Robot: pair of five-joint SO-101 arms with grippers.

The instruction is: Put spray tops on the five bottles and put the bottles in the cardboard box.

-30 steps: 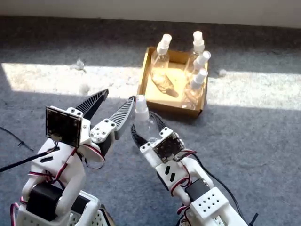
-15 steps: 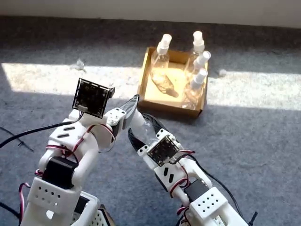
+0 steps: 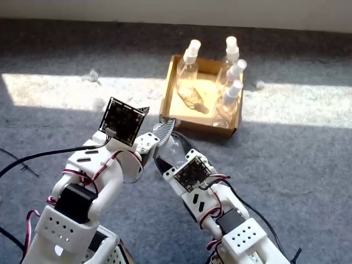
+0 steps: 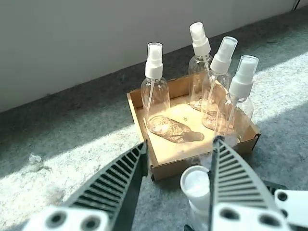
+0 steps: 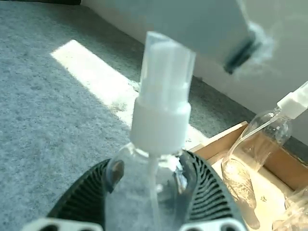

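Right gripper (image 3: 171, 153) is pinching the fifth bottle (image 5: 154, 190) round its belly and holds it upright, just short of the cardboard box (image 3: 199, 125), off its near left corner. The spray top (image 5: 161, 96) sits on the neck. You can't tell from here whether it is screwed home.

Left gripper (image 4: 180, 144) is spread wide, one finger on each side of the spray top and close to one of them. Contact is unclear.

The box sits on the grey carpeted tabletop (image 3: 286, 165). Capped bottles stand in it: a lone bottle (image 3: 188, 67) at the far left corner and a row of three (image 3: 226, 82) down the right wall. The floor between them and toward the near left is bare.

Handling, judged from looks:
- The bottle looks like clear thin plastic and is empty, so it should be very light.
- The wall is smooth and rounded, so it is likely slippery, and it will flex if you squeeze hard.
- Keep the hold on the widest part of the body, below the shoulder, with moderate force.
- For tightening, close the left gripper on the lower collar of the top. The nozzle head may depress or tilt.
- Twist gently, because the bottle can spin in the right gripper.
- The boxed bottles look top-heavy and easy to knock over, so aim for the bare floor patch and lower the bottle straight down.
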